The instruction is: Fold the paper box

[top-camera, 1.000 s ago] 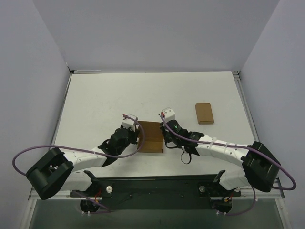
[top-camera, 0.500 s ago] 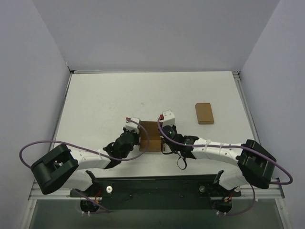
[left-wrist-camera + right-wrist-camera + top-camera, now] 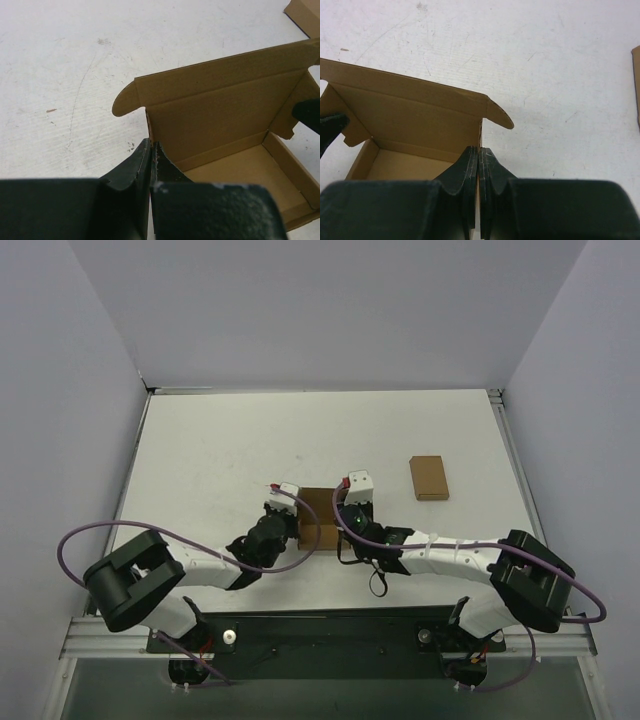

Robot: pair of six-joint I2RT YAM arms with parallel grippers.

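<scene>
step: squaring thin brown kraft cardboard box walls.
grip: my left pincer, right pincer pinch them.
next: fold far lid nearward.

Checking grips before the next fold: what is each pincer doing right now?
Left pincer: closed, pinching a side wall of the paper box.
Right pincer: closed, pinching the opposite side wall.

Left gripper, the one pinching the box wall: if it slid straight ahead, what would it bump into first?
The left gripper is clamped on a side wall of the paper box. Going straight on, it would probably meet the box's far corner with the rounded tab, then the table beyond.
</scene>
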